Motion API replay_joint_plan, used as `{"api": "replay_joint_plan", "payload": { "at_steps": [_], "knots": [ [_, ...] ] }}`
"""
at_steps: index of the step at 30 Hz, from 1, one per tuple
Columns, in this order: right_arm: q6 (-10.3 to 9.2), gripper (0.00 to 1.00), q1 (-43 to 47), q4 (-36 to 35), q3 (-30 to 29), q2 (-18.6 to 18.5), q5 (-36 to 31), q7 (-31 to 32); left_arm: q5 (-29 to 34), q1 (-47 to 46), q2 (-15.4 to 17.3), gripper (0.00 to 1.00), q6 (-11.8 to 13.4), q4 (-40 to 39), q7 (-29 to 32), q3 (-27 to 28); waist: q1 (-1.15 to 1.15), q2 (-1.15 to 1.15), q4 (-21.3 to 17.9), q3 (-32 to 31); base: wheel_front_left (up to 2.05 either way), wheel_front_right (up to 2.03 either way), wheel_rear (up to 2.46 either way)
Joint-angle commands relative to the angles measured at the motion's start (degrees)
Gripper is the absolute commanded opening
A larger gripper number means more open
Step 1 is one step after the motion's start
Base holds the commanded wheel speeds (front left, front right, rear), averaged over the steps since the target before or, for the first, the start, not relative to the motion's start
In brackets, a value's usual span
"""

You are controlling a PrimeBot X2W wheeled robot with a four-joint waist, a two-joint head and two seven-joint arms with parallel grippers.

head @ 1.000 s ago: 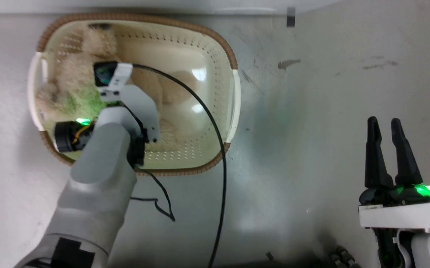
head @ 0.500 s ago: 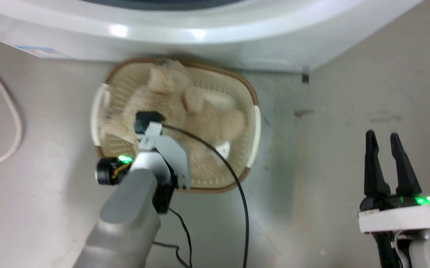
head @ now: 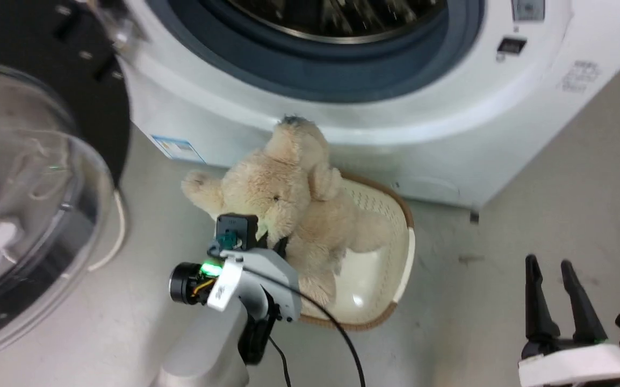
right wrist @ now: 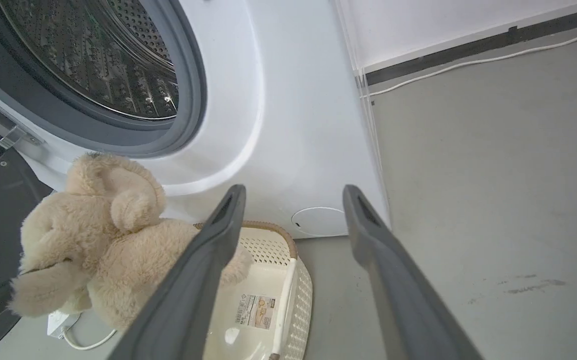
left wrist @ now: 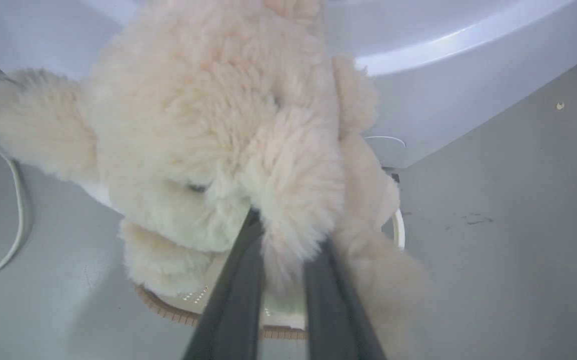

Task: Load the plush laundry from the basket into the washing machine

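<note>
Grey floor (head: 557, 188); left claw (left wrist: 288, 231) pinches the bear (left wrist: 193, 125) over the basket (head: 405, 252), whose label (right wrist: 254, 311) shows past spread right claw (right wrist: 293, 193).

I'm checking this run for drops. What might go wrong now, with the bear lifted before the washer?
The left jaws pinch just a fluffy fold of the teddy bear, so it may slip and fall outside the basket. The bear hangs lower than the grey door ring, so it might snag there going in.
</note>
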Motion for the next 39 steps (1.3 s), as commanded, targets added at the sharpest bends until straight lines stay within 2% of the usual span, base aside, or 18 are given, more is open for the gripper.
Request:
{"api": "replay_joint_plan", "payload": {
  "at_steps": [1,9,18,26,39],
  "knots": [
    [0.05,1.0,1.05,0.31,-0.07,-0.14,-0.32,-0.23,-0.43,0.75,-0.08,0.0,-0.45,-1.34,-1.75,-0.32,0.02,0.0,2.27,-4.43,0.0,0.0,0.0],
    [0.05,1.0,3.85,0.93,0.19,-0.14,-0.66,-0.23,0.25,3.28,1.4,0.0,-1.15,-6.14,-9.18,0.04,0.02,0.0,1.86,-9.44,0.0,0.0,0.0],
    [0.05,1.0,4.63,0.2,0.43,-0.14,-1.45,-0.23,3.32,3.03,3.76,0.0,-1.29,-10.54,-11.66,1.18,0.02,0.0,0.47,-10.0,0.0,0.0,0.0],
    [0.05,1.0,3.61,-1.27,0.78,-0.14,-2.59,-0.23,4.77,-1.09,3.99,0.0,-1.89,-12.86,-11.82,5.95,0.02,0.0,-1.82,-5.97,0.0,0.0,0.0],
    [0.05,1.0,-0.12,-3.29,0.97,-0.14,-2.84,-0.23,8.09,-15.94,5.3,0.0,-4.05,-9.01,-11.83,11.6,0.02,0.0,-5.71,2.93,0.0,0.0,0.0]
  ]
}}
